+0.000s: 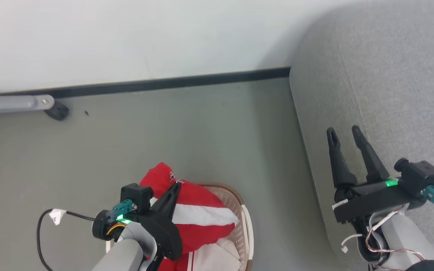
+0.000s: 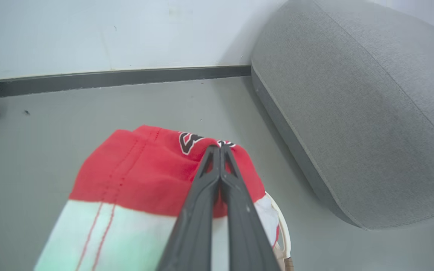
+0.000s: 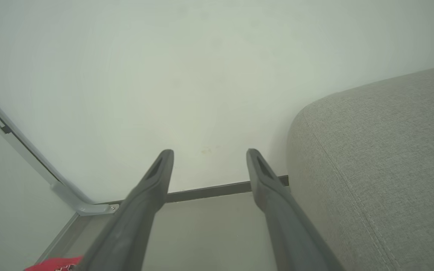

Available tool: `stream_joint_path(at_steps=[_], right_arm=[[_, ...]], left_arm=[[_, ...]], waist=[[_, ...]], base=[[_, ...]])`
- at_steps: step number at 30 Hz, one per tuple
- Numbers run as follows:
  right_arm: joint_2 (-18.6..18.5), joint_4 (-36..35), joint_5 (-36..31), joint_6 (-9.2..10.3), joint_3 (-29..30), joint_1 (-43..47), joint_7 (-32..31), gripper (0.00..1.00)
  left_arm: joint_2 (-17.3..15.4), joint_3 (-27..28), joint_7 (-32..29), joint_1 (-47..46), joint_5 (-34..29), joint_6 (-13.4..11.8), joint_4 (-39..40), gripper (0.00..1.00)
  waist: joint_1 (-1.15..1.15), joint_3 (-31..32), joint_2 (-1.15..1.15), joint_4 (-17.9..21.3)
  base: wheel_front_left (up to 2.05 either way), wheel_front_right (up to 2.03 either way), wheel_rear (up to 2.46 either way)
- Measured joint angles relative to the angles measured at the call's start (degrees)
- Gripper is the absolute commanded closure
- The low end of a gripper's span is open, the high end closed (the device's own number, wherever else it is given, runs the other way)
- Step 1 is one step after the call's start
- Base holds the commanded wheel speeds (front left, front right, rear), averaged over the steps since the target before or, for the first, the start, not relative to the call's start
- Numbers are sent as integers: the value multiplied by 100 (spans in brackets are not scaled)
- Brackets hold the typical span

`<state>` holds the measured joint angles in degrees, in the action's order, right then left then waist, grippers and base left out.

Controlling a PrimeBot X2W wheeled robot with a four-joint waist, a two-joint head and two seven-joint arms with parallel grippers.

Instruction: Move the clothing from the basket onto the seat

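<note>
Basket (image 1: 244,216) shows you just its right rim, the rest buried under the clothing (image 1: 202,214) and cut off at the bottom edge. Your left gripper (image 2: 220,147) is pinched tight on a red fold of that clothing, lettering there too bunched to read. Right gripper (image 1: 344,132) hangs spread and empty over the seat (image 1: 390,75) edge, well apart from the clothing.

The left gripper (image 1: 176,186) has its two dark fingers pressed tight together, pinching a fold of the clothing (image 2: 145,169), and its pale forearm (image 1: 121,256) enters from the lower edge. The right gripper (image 1: 343,131) hangs with fingers spread apart — empty, tips pointing up the head view.
</note>
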<state>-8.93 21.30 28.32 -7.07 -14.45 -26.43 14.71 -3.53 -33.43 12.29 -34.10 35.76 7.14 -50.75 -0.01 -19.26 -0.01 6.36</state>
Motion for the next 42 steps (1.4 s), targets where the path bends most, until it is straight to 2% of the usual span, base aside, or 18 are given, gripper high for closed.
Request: stream_joint_path(at_steps=[12,22,30,42], right_arm=[[-220,-43,374,0,-457,687,0,0],[-436,-320,614,0,-1125,836,0,0],[-776,-399,706,0,-2142,686,-126,0],[-1090,-164,843,-1,-3607,-281,-538,0]], left_arm=[[-278,-301,94,327,704,0,1261,100],[-564,-413,100,406,821,0,2065,100],[-699,-545,55,407,999,0,2439,100],[-590,-1011,-164,377,1009,0,2854,100]], waist=[[0,1013,0,-306],[0,1487,0,-517],[1,1537,1,-582],[1,1531,1,-830]], base=[[0,0,0],[0,0,0],[0,0,0],[0,0,0]])
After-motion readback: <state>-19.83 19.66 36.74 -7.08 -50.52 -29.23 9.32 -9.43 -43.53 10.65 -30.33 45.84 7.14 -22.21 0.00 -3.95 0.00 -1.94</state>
